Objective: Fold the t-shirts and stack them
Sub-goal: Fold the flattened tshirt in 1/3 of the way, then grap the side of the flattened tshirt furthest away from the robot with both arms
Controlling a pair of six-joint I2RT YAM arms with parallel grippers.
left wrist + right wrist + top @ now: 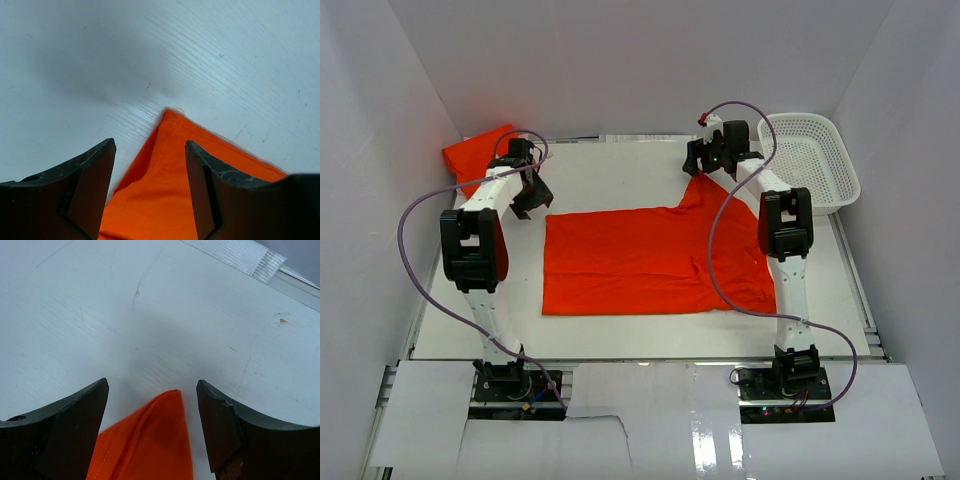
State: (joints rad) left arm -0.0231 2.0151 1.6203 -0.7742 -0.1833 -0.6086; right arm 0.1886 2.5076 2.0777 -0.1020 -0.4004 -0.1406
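The spread t-shirt [640, 262] lies flat at the centre of the table [620, 165], with its sleeve [165, 440] reaching toward 1 o'clock. A folded t-shirt [475, 155] sits at 10 o'clock and the white mesh basket [815, 160] at 2 o'clock. The left gripper [533, 198] hangs released over the shirt's 10 o'clock corner [172, 120]. The right gripper [702, 165] hangs released around the sleeve tip, and neither grasps cloth. A fold looks to be in setup; next, both fingers likely need to pinch fabric and carry it toward 6 o'clock

A white table [630, 335] sits inside plain white enclosure walls [640, 60], evenly lit, with a glossy white panel [720, 440] along its near edge.
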